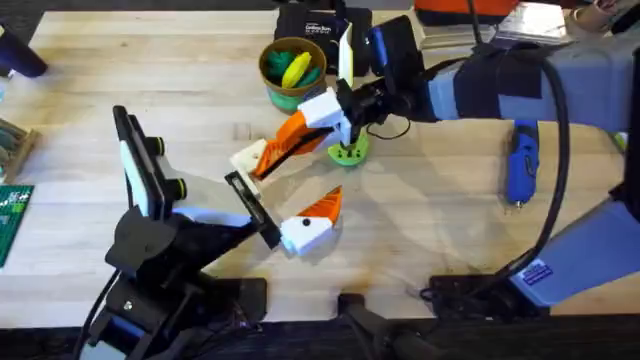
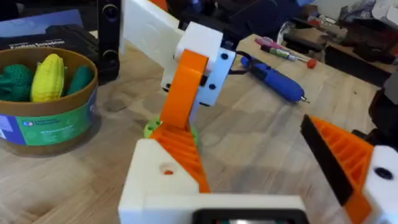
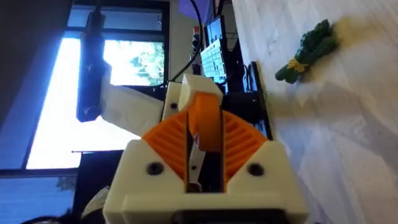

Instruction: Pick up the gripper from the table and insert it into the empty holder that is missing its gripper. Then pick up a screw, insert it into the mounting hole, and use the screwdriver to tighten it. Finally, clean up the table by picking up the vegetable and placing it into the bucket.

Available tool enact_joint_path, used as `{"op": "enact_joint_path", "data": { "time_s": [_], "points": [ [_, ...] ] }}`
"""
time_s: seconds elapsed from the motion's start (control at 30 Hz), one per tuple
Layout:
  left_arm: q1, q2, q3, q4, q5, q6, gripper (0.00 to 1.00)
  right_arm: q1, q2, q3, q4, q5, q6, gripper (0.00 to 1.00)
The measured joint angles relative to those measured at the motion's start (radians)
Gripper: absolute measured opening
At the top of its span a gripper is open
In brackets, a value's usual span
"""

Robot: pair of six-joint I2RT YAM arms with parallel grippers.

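Overhead view: the orange gripper wedge [image 1: 285,140] is off the bench [image 1: 440,240] and above its middle. It is clamped between the closed fingers of the right tool [image 1: 332,118]. Its low end rests against the white holder [image 1: 250,158] on one finger of the left tool [image 1: 278,197], which is spread wide and grips nothing.

The pick-up looks done, and I'd say the seating is under way but not yet finished. The left wrist view shows the wedge's ribbed face lying along the holder, with a small hole beside it.

The screwdriver [image 1: 520,165] lies untouched near the right edge. The vegetable [image 3: 308,53] lies on bare wood, and the bucket [image 1: 290,70] sits by the far edge. So the screw, the tightening and the clean-up all remain.
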Motion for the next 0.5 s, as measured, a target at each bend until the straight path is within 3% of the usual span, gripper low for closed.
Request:
{"op": "enact_joint_path", "data": {
  "time_s": [0.13,0.23,0.5],
  "points": [
    [0.000,0.000,0.000,0.000,0.000,0.000,0.985,0.000,0.000,0.000,0.000,0.000,-0.008,0.227],
    [0.000,0.000,0.000,0.001,0.000,0.007,0.985,0.000,0.000,0.000,-0.001,0.003,-0.011,0.039],
    [0.000,0.000,0.000,0.001,0.000,0.011,0.985,-0.001,0.000,0.000,-0.002,0.004,-0.011,0.016]
  ]
}}
